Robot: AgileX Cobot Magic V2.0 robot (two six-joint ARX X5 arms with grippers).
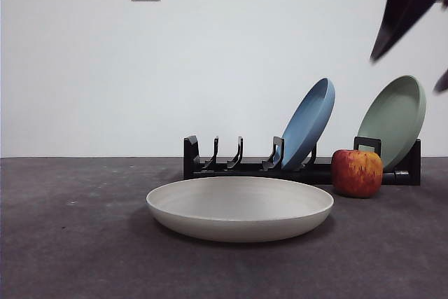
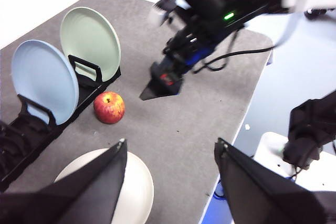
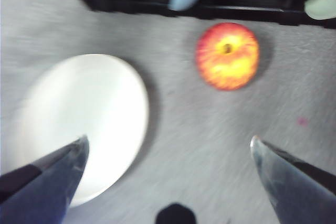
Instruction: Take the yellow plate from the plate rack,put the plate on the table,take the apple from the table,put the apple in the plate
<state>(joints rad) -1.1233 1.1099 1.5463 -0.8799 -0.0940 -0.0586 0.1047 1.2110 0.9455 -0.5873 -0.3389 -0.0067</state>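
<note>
Hovering: right tool (image 3: 168, 145), jaws spread, above the apple (image 3: 227, 55)
Resting: yellow plate (image 1: 239, 207) on surface (image 1: 70, 243)
Moving: left tool (image 2: 170, 153), spread

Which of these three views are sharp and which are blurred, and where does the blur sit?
Front view: sharp on the yellow plate and apple; only the dark arm at the top corner smears. Left wrist view: table things crisp, the right gripper and its arm softly blurred. Right wrist view: smeared at the left and bottom, the apple fairly sharp.
</note>
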